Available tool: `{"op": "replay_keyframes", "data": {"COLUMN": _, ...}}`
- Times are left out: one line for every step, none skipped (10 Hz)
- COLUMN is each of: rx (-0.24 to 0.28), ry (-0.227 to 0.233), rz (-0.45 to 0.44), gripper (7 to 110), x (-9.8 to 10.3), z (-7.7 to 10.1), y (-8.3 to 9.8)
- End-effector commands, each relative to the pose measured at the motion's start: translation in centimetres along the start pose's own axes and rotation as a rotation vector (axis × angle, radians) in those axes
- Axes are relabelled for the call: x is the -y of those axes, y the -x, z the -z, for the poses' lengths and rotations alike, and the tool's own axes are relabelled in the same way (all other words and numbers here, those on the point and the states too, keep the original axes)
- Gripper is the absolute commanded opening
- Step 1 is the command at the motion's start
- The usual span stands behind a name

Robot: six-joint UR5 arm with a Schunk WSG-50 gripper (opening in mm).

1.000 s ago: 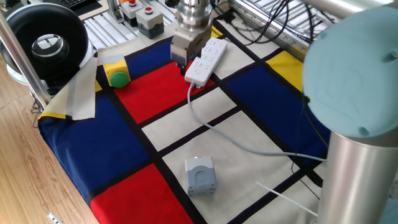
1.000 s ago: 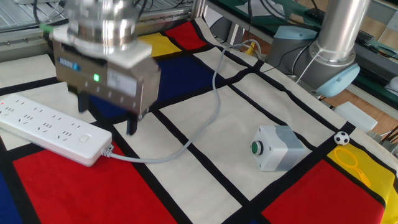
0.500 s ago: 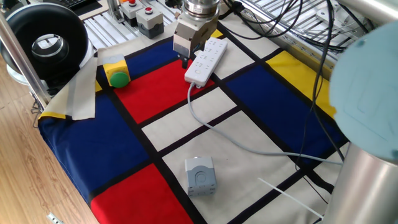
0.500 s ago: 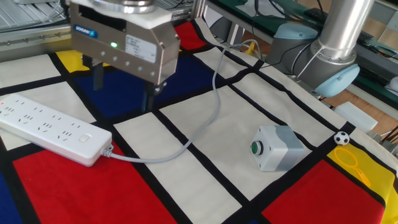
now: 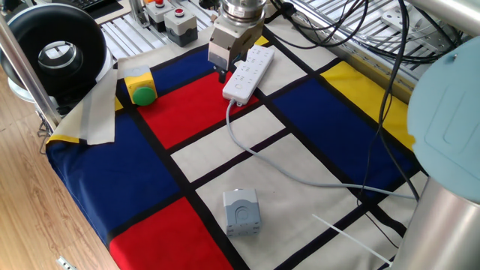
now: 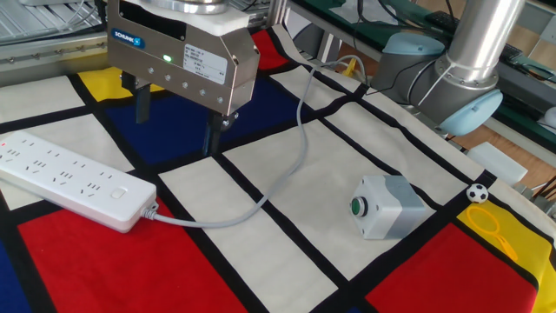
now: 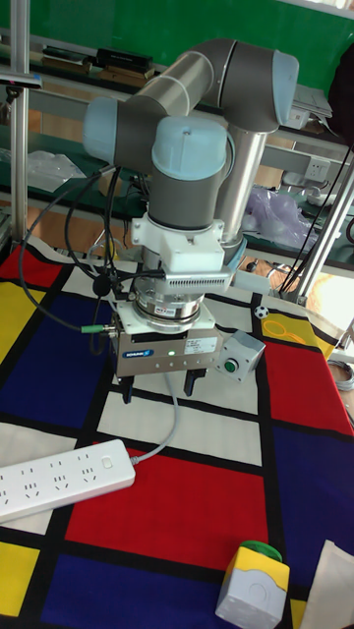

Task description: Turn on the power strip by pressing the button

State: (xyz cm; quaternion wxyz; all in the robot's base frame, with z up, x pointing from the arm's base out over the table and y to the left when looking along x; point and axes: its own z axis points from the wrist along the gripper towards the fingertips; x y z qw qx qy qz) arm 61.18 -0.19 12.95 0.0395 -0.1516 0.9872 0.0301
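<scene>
The white power strip [image 6: 61,178] lies flat on the checked cloth, also seen from above [image 5: 248,71] and low at the left [image 7: 54,480]. Its small white button [image 6: 119,193] sits at the cord end [image 7: 106,461]. My gripper [image 6: 174,122] hangs above the cloth just behind that cord end, apart from the strip. Its two dark fingers [image 6: 209,135] stand wide apart with nothing between them, so it is open; the tall view shows the same gap in the gripper [image 7: 158,386]. From above, the gripper [image 5: 223,73] is beside the strip's left edge.
The pale grey cord [image 6: 287,165] curves away across the cloth. A grey cube box with a green button [image 6: 387,207] stands to the right. A green dome button on a yellow base [image 5: 141,88] and red and black buttons [image 5: 178,21] sit at the far side.
The gripper has risen and drifted away from the strip's cord end, toward the back of the table. Its fingers stay apart. The strip has not moved.
</scene>
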Motion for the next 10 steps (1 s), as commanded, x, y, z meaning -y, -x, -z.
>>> {"op": "replay_keyframes", "data": {"rx": 0.009, "ry": 0.006, "rz": -0.01, "gripper": 88, "x": -0.25, "z": 0.14, "y": 0.16}}
{"op": "replay_keyframes", "data": {"rx": 0.008, "ry": 0.005, "rz": -0.012, "gripper": 88, "x": -0.22, "z": 0.13, "y": 0.14}}
{"op": "replay_keyframes", "data": {"rx": 0.008, "ry": 0.005, "rz": -0.013, "gripper": 88, "x": -0.27, "z": 0.09, "y": 0.13}}
{"op": "replay_keyframes", "data": {"rx": 0.009, "ry": 0.006, "rz": -0.013, "gripper": 88, "x": -0.34, "z": 0.07, "y": 0.13}}
{"op": "replay_keyframes", "data": {"rx": 0.01, "ry": 0.009, "rz": -0.015, "gripper": 88, "x": -0.44, "z": 0.07, "y": 0.14}}
{"op": "replay_keyframes", "data": {"rx": 0.01, "ry": 0.011, "rz": -0.017, "gripper": 88, "x": -0.54, "z": 0.07, "y": 0.16}}
{"op": "replay_keyframes", "data": {"rx": 0.01, "ry": 0.009, "rz": -0.02, "gripper": 88, "x": -0.56, "z": 0.04, "y": 0.14}}
{"op": "replay_keyframes", "data": {"rx": 0.01, "ry": 0.009, "rz": -0.02, "gripper": 88, "x": -0.63, "z": 0.0, "y": 0.13}}
{"op": "replay_keyframes", "data": {"rx": 0.009, "ry": 0.006, "rz": -0.02, "gripper": 88, "x": -0.58, "z": -0.06, "y": 0.13}}
{"op": "replay_keyframes", "data": {"rx": 0.009, "ry": 0.006, "rz": -0.018, "gripper": 88, "x": -0.59, "z": -0.1, "y": 0.15}}
